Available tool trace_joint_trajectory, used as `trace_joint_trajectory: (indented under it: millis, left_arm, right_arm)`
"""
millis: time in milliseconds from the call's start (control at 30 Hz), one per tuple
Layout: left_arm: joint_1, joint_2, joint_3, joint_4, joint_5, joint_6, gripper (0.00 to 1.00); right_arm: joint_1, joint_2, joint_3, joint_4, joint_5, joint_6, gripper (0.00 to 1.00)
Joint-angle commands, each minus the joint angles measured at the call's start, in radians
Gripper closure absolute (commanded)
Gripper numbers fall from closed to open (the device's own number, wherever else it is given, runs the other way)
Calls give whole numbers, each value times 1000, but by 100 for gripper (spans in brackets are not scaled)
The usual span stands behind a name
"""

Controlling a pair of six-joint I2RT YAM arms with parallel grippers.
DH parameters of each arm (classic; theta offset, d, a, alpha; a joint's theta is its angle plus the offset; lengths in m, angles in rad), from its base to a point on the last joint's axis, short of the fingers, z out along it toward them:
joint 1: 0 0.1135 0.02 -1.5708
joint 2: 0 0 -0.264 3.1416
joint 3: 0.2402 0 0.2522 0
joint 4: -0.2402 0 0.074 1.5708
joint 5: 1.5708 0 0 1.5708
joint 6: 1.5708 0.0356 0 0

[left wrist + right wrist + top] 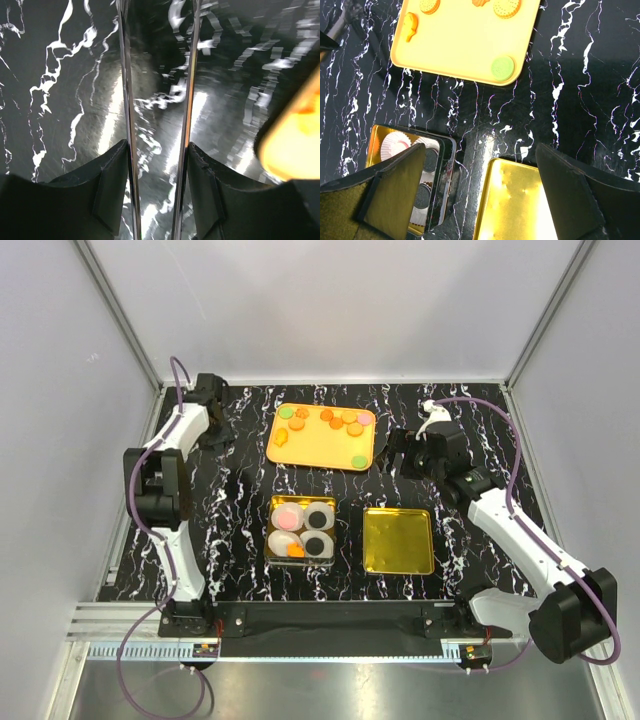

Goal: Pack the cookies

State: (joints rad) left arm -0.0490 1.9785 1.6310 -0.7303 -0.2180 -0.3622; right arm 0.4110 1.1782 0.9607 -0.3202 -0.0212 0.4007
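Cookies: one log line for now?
cookies: mostly on orange tray | tin: some packed | left fingers: closed on tongs | right fingers: open

Left arm (186, 426), right arm (520, 530): white link shells, bulky black joint housings, black bases. Purple cable (178, 368) loops along each arm. Right gripper (400, 452) black, fingers (395, 190) flat, matte, wedge-shaped. Left gripper (156, 145) fingers (107, 195) same black, edges scuffed.

Orange and green cookies (336, 423), orange tray (315, 448)

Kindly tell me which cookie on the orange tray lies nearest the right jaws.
The green cookie alone at the tray's near right corner; others lie farther.
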Motion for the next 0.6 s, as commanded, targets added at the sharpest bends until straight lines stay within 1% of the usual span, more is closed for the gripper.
trace_joint_trajectory:
  millis: [0, 233, 367, 567]
  left_arm:
    - [26, 37, 43, 49, -21, 19, 49]
    - [31, 66, 0, 78, 3, 28, 43]
    - [31, 85, -22, 88, 8, 28, 36]
    - [31, 108, -48, 94, 14, 22, 34]
  right_arm:
    - [-5, -11, 23, 32, -17, 7, 0]
    - [-5, 4, 24, 27, -20, 4, 0]
    - [-5, 14, 26, 26, -20, 4, 0]
    - [-5, 24, 30, 17, -5, 4, 0]
